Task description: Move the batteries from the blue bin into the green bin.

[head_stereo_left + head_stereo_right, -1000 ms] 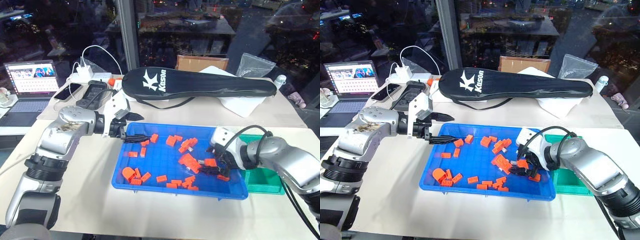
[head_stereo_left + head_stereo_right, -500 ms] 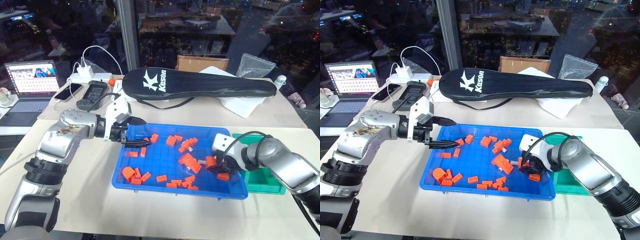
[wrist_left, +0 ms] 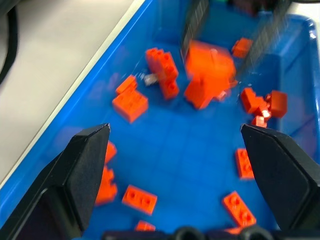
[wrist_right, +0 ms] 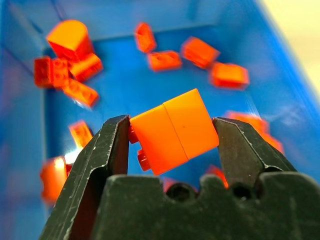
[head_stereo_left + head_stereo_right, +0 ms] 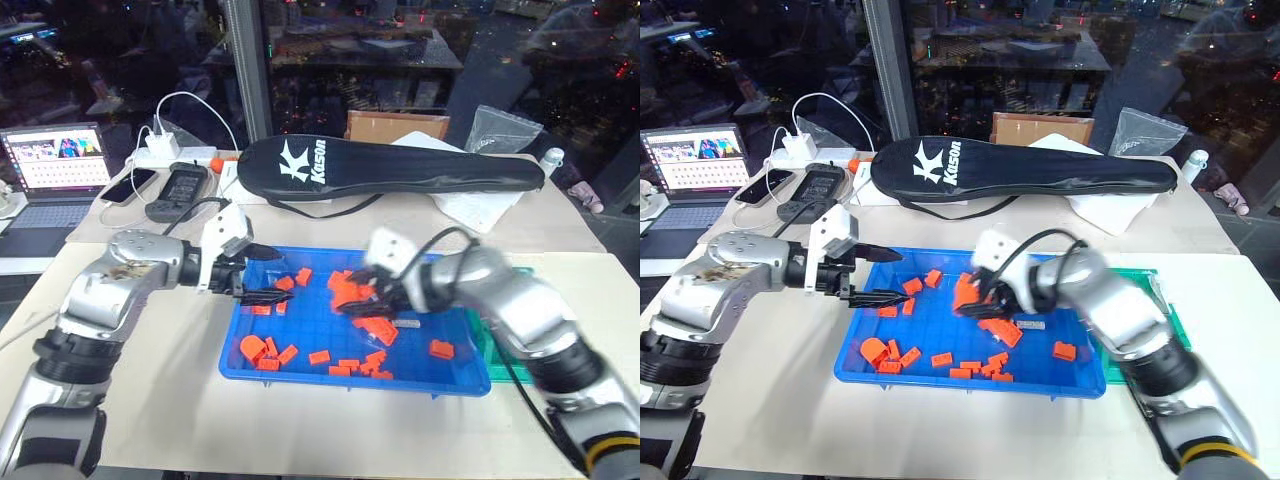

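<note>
Risk of wrong item going over: right gripper (image 4: 170,137) is clamped on an orange brick (image 4: 172,130), not a battery, above the middle of the blue bin (image 5: 300,375). One battery (image 5: 407,322) lies on the bin floor just beside it. Green bin (image 5: 1170,310) sits beyond the right rim. Left gripper (image 3: 175,165) hangs spread apart over loose bricks at the left end; a careless sweep could scatter them and bury the battery
</note>
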